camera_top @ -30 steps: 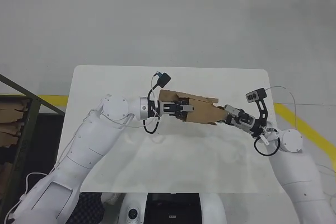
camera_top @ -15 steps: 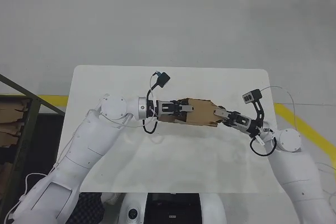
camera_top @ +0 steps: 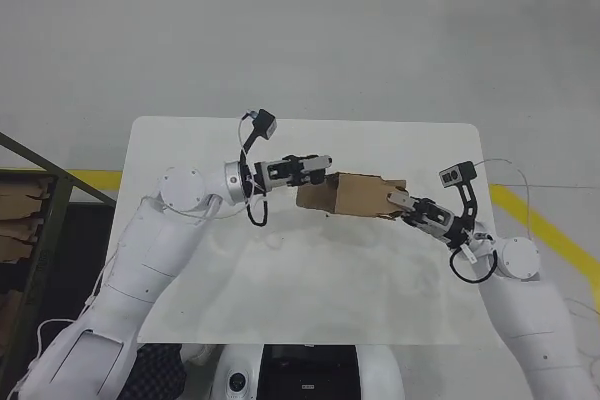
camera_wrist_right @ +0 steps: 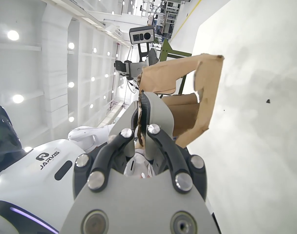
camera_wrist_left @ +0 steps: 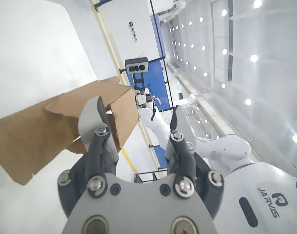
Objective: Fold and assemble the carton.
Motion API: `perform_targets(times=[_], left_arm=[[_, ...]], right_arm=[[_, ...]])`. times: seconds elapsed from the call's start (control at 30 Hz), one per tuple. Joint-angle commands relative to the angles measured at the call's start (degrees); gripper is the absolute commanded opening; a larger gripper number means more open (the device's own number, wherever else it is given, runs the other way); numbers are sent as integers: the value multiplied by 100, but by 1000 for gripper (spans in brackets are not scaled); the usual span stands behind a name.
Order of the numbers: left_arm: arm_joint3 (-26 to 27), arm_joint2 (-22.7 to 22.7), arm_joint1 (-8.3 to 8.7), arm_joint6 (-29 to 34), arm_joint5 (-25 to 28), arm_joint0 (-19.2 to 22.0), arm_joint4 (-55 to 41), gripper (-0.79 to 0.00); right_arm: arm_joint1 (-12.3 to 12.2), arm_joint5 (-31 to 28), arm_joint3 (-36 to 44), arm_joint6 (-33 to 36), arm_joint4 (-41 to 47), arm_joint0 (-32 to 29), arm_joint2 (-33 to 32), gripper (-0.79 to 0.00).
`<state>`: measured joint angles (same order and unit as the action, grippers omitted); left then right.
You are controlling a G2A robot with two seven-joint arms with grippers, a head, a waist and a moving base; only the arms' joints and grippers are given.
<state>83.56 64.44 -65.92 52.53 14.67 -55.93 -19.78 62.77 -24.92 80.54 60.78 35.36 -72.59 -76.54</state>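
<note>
Between the pressed-together fingers of the right gripper (camera_wrist_right: 140, 103): one wall edge of the carton (camera_wrist_right: 207, 93), pinched, body projecting ahead over the table (camera_top: 180, 180). Opposite end: left gripper (camera_wrist_left: 137, 105) spread, one finger close beside a flap; it has backed out of the carton. Judged: re-gripping before the next fold.

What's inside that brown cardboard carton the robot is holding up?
The carton is open at the end: inside, just bare cardboard walls and a folded flap, no contents visible. The flap covers the far part, so that is unknown.
</note>
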Motion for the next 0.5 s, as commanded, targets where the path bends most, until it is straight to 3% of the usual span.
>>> perform_targets(times=[0.0,0.23,0.47], left_arm=[[91,119,23,-160,-9,-107,63,0],[470,177,63,-216,-198,-448,185,0],[364,-73,10,-256,-452,-432,57,0]], right_arm=[[4,13,65,-104,70,-71,-18,-785],[32,-127,334,-874,205,-306,-156,-785],[74,-324,649,-1630,160,-530,-219,-785]])
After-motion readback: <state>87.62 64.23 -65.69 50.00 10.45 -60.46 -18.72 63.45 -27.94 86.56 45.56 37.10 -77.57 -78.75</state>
